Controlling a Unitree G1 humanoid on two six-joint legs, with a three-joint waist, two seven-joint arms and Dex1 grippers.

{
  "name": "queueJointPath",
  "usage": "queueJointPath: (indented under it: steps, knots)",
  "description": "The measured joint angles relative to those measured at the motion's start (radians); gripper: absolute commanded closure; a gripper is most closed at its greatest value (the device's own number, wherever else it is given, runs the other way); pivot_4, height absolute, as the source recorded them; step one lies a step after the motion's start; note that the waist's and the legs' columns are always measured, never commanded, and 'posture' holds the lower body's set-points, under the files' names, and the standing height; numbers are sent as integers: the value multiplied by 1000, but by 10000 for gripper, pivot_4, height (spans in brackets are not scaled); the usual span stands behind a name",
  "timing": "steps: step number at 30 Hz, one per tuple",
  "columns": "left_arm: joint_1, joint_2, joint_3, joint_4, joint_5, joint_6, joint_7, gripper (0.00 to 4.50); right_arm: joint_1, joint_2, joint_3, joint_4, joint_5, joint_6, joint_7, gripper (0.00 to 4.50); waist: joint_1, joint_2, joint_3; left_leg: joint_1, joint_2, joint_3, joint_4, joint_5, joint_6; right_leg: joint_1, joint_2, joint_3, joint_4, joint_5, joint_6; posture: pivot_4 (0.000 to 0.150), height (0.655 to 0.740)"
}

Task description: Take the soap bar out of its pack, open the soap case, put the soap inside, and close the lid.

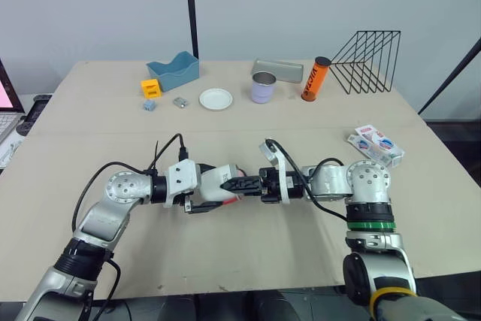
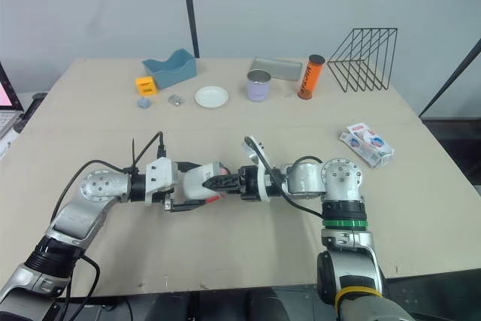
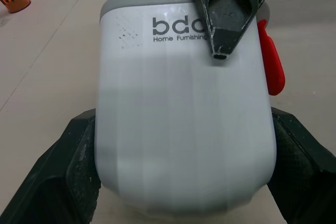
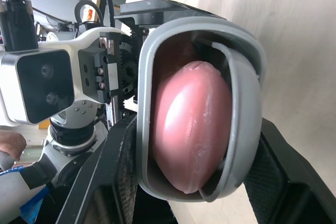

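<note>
Left jaws clamped on both sides of the white soap case (image 3: 184, 119), low over the near middle of the tabletop (image 1: 225, 122). Right jaws closed on its other end from the right. Inside, through the gap: pink soap (image 4: 191, 127). Well apart at right: the soap pack (image 1: 374, 145).

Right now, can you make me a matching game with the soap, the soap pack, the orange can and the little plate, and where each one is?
Things:
1. soap bar
2. soap pack
3. orange can
4. white plate

Places:
A. between the blue tray and the purple cup
B. inside the soap case
C. next to the wire rack
D. by itself on the right side of the table

Pairs: 1-B, 2-D, 3-C, 4-A.
</note>
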Motion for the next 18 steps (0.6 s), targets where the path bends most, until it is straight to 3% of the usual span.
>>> queueJointPath:
  steps: [14,15,18]
  knots:
    - [0,2,0,0,5,0,3,9926,0,20,-10,9,-1,5,-16,23840,0,0,0,0,0,0,0,0,0,0,0,0,0,-1,2,1500,7393]
    - [0,3,0,0,5,0,3,4963,0,20,-6,9,0,5,-16,23841,0,0,0,0,0,0,0,0,0,0,0,0,0,-1,2,1500,7393]
    - [0,4,0,0,5,1,1,4963,0,21,-2,9,-1,5,-16,23841,-1,0,0,0,0,0,0,0,0,0,0,0,0,-1,2,1500,7393]
